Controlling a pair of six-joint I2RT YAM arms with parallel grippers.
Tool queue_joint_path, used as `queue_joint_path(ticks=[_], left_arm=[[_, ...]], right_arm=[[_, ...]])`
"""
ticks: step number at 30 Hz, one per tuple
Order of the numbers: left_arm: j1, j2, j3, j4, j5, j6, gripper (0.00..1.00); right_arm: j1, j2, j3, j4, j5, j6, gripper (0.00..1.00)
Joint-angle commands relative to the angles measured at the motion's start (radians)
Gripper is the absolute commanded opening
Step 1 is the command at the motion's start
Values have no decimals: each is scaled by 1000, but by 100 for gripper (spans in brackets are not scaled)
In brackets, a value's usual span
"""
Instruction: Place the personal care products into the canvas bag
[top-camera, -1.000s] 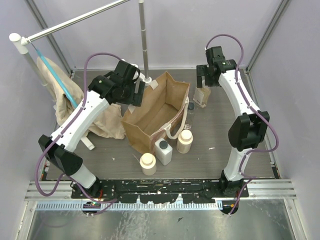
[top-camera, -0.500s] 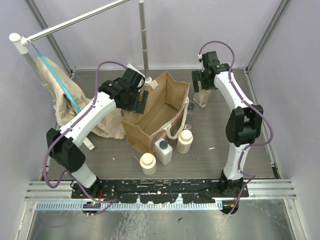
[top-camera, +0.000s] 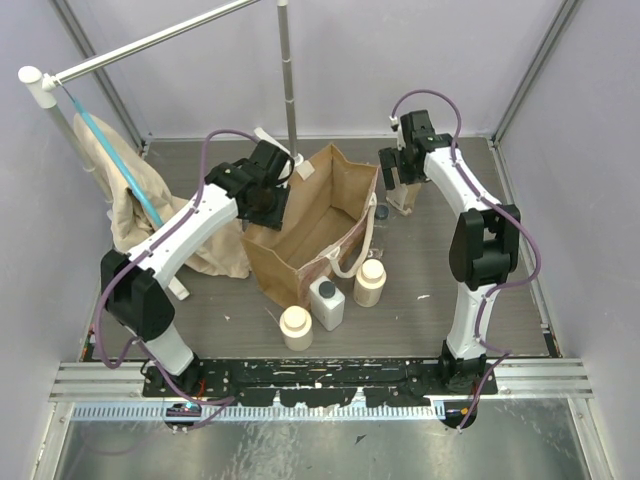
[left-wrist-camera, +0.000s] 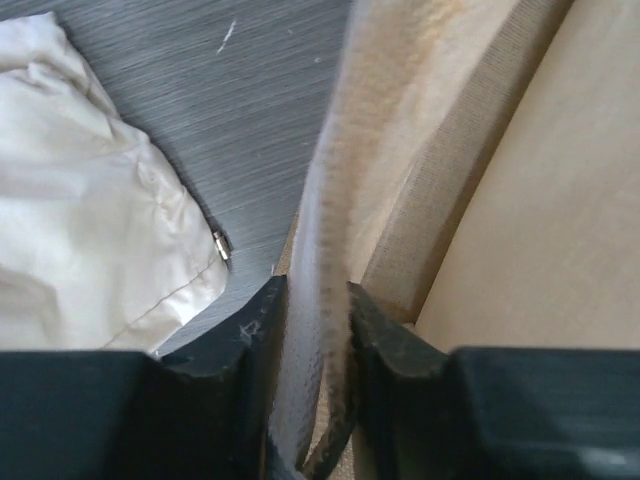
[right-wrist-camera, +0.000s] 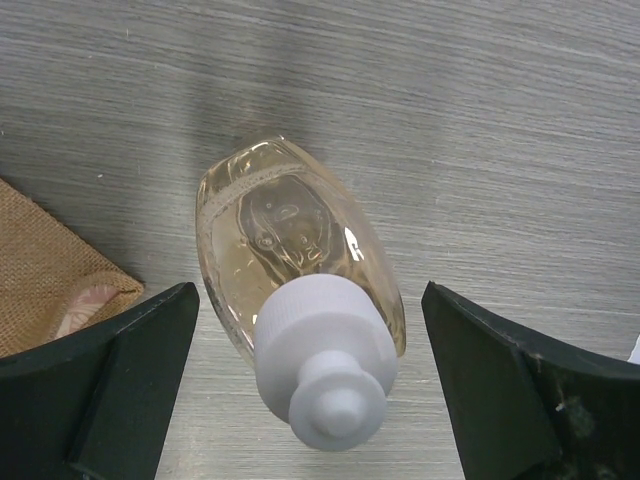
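Top external view: the grey table (top-camera: 450, 250) carries the canvas bag (top-camera: 310, 225), which stands open-mouthed near the middle, a cream loop handle hanging over its right side. Left of the bag lies a heap of beige cloth (top-camera: 130, 200) with a blue strap (top-camera: 110, 145), part of it hanging from a rail at the far left. The left arm reaches from the near left across this cloth to the bag's far left rim, and the left gripper (top-camera: 273, 205) is there at the edge of the fabric. In the left wrist view the left gripper (left-wrist-camera: 312, 300) pinches that rim, the folded tan fabric pressed between both dark fingers (left-wrist-camera: 250, 340), with the bag's inside to the right and pale cloth (left-wrist-camera: 90, 250) on the table to the left. The right arm reaches to the far right, its right gripper (top-camera: 400, 180) over a beige bottle with a white cap (top-camera: 405, 197) that stands just right of the bag. In the right wrist view the right gripper (right-wrist-camera: 310, 300) is spread wide, one finger on each side of this bottle (right-wrist-camera: 290, 250) and neither touching it. Three more bottles stand outside the bag at its near side: a cream round bottle (top-camera: 369, 283) by the handle, a white square bottle (top-camera: 326, 303) with a dark cap beside it, and a second cream round bottle (top-camera: 296, 327) nearest.
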Motion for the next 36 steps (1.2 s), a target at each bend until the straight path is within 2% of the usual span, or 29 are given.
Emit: queue_joint_path(ticks=[1,3,14,25,36], left_arm=[[6,22,0,22,85,-7,30],[7,20,1,24,102,-8,26],[7,-24,-45,71,122,14,27],[8,-20,-29,67,132,48,27],[8,-27,-40,69,133,48,27]], right_arm=[[-2,-15,-13,56,1,-23,100],[-4,-22,-33,72,9,-28,100],[-17,-7,-59,104,-18,-32,100],[-17,-41,-107,156,-20,-36,100],[-17,-106,-182,291,-57,-53,100]])
